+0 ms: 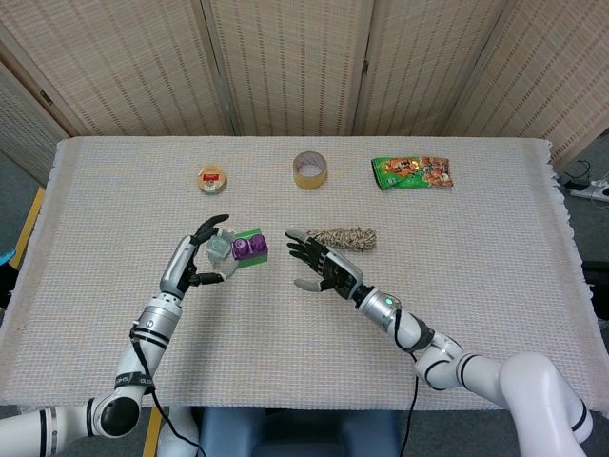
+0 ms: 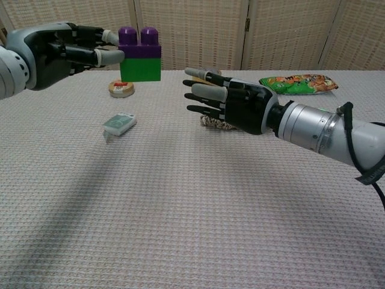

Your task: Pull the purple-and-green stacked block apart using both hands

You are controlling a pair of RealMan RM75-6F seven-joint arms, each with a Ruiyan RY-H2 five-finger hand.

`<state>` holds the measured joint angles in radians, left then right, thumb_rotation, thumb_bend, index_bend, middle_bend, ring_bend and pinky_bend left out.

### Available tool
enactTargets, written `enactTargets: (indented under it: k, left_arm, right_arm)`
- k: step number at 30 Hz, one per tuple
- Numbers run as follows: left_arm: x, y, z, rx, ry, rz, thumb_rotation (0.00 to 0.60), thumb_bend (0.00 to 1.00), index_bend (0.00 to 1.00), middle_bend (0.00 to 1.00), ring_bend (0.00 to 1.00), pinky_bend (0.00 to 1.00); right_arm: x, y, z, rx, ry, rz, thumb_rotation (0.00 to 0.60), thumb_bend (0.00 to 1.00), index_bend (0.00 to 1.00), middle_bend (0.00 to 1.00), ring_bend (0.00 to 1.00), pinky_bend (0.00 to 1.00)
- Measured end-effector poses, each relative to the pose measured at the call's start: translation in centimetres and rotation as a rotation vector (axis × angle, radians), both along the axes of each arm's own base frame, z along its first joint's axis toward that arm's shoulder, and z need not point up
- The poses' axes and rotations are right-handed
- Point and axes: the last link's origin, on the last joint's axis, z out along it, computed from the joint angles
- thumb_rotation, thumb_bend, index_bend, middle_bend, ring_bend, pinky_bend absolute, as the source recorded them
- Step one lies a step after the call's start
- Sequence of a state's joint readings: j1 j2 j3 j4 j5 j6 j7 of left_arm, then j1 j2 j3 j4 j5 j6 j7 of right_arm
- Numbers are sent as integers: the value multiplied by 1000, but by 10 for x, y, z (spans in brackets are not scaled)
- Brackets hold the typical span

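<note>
The stacked block (image 2: 140, 54), a purple brick on top of a green one, hangs in the air above the table. My left hand (image 2: 57, 53) grips it from its left side with the fingertips. From above, the block (image 1: 249, 249) shows just right of the left hand (image 1: 195, 262). My right hand (image 2: 231, 103) is open, fingers spread and pointing left towards the block, a short gap away. In the head view the right hand (image 1: 321, 268) sits right of the block without touching it.
A braided rope piece (image 1: 344, 237) lies behind the right hand. A small green-grey packet (image 2: 119, 124) rests on the cloth below the block. At the back stand a round tin (image 1: 213, 179), a tape roll (image 1: 309, 169) and a snack bag (image 1: 412, 172).
</note>
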<state>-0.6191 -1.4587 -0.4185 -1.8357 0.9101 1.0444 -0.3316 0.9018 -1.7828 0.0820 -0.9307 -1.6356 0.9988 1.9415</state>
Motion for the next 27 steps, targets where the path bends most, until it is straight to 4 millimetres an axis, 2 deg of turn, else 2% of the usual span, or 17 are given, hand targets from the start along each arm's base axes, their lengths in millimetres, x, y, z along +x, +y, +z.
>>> enactTargets:
  k: [11,16,27]
  left_arm:
    - [15,-8,-20,-44,-44,-23,600,547,651,170,0,22]
    - [19,-9,-25,-50,-53,-27,600,547,651,176,0,32]
    - [26,-13,-32,-87,-83,-33,600,547,651,194,9,48]
  right_arm:
    - [4,-1,-5,44,-41,4,600,295,87,0,0,0]
    - [10,0,-8,58,-54,20,600,294,129,0,0,0]
    - [18,0,-11,45,-46,30,600,294,403,1,5,0]
